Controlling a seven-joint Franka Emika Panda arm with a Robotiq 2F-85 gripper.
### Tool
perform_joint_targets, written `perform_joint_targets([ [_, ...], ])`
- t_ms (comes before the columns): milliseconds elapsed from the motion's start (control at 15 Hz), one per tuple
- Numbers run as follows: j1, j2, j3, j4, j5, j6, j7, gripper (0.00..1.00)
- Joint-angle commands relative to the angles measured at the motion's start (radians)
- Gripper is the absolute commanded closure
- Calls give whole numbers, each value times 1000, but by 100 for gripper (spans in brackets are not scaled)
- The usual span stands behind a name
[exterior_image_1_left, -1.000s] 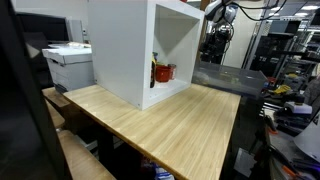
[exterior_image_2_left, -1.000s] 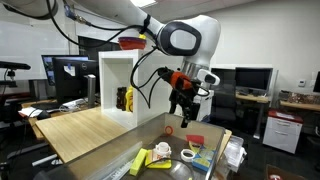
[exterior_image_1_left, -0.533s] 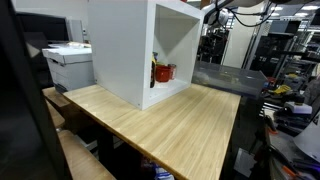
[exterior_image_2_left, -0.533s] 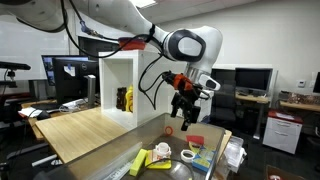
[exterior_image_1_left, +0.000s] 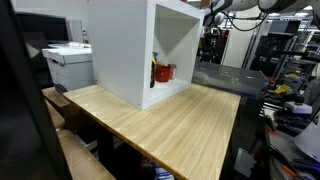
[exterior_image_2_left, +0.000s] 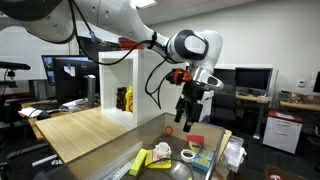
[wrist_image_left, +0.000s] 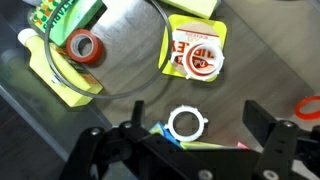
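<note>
While the gripper (exterior_image_2_left: 189, 121) hung open and empty above the grey plastic bin, a white tape ring (wrist_image_left: 187, 124) lay directly below, between its spread fingers. A skewed descent could have knocked the ring aside, or snagged the black cable (wrist_image_left: 162, 40) looped around the red tape roll (wrist_image_left: 82, 46).

White cabinet (exterior_image_1_left: 120, 50) (open-fronted), wooden table (exterior_image_1_left: 180, 125), storage box (exterior_image_1_left: 68, 65)

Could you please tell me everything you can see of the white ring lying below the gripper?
The white ring is a small flat hoop, perhaps plastic or tape, its hollow centre showing the grey plastic surface it lies flat on. The open gripper hovers above it, not touching; a red-and-white packet lies apart from it.
</note>
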Motion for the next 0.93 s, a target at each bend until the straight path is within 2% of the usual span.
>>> perform_joint_targets([
  [0, 26, 28, -20, 55, -16, 27, 97, 0],
  [533, 22, 21, -8, 47, 0, 17, 72, 0],
  [600, 23, 32, -15, 46, 20, 77, 136, 0],
  [867, 25, 141, -9, 117, 27, 140, 245, 0],
])
